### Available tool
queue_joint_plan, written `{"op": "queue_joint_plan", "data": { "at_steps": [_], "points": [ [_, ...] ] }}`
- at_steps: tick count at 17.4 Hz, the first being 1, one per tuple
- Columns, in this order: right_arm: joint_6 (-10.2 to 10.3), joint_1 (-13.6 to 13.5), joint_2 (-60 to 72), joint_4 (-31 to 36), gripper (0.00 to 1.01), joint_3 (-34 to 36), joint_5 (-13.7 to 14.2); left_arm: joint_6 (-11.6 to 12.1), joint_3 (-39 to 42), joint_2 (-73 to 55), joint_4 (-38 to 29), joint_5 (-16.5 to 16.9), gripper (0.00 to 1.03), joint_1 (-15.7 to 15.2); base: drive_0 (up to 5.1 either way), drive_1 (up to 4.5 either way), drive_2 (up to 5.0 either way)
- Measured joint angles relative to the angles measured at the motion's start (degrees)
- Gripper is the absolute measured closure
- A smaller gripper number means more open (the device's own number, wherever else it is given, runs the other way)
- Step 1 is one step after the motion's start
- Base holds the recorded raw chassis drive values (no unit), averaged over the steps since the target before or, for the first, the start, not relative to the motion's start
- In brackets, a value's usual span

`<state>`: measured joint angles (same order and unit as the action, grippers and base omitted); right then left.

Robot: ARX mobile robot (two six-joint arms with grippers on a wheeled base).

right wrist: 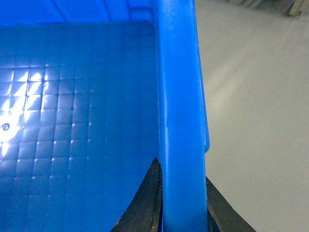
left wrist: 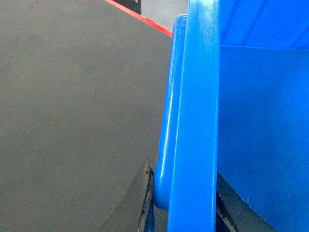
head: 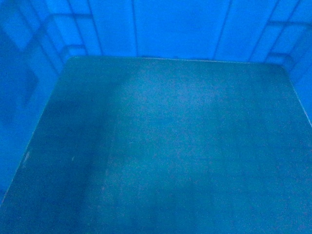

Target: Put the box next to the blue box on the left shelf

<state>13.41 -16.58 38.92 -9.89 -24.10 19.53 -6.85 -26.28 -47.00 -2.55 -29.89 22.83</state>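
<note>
On opposite rims of the large blue ribbed plastic crate (head: pixel 161 146), left tool (left wrist: pixel 186 212) and right tool (right wrist: pixel 181 212) each sit clamped, carrying it above the grey floor (left wrist: pixel 72 106); no shelf visible.

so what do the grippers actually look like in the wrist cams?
Little shows. Left gripper: dark, near-black fingers with a matte curved outer face. Right gripper: dark brownish-black fingers, tapering to points, surface rough and worn. No cables, markings or arm links in view.
</note>
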Motion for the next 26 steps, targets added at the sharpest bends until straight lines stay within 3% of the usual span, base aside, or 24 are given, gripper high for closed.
{"op": "queue_joint_plan", "data": {
  "at_steps": [26],
  "points": [
    [0.0, 0.0, 0.0, 0.0, 0.91, 0.0, -0.02, 0.0, 0.0, 0.02, -0.04, -0.11, 0.83, 0.0, -1.6, -1.62, -1.6]
  ]
}}
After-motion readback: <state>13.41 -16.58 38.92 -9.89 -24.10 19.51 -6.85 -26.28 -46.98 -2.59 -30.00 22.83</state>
